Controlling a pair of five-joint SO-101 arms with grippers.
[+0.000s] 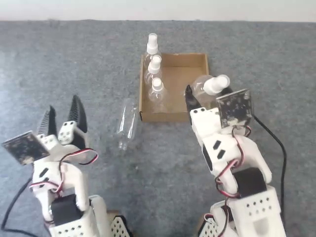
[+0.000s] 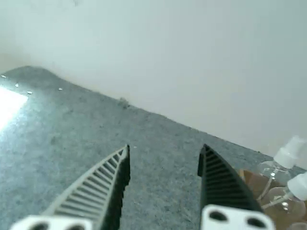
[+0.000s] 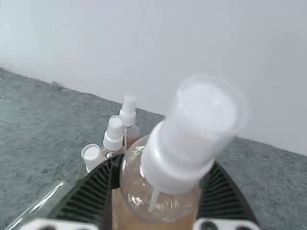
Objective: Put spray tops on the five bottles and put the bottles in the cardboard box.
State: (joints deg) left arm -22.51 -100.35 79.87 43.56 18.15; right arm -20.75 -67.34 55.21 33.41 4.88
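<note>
Bottle (image 3: pixel 144 188) clamped in the right hand (image 3: pixel 161 165) looks light, thin-walled and slick; hold its body gently. Left hand (image 2: pixel 165 148) is partly open.

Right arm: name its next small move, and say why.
Probably lower the capped bottle into the cardboard box's free right half: the right tool is shut on it over the box, and three capped bottles line the left side.

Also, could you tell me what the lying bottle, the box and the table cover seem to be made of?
The lying bottle looks like clear glossy plastic: see-through, with bright glints. The box looks like matte brown cardboard, with dull plain walls. The table cover is grey, fuzzy and mottled, probably felt or low carpet.
</note>
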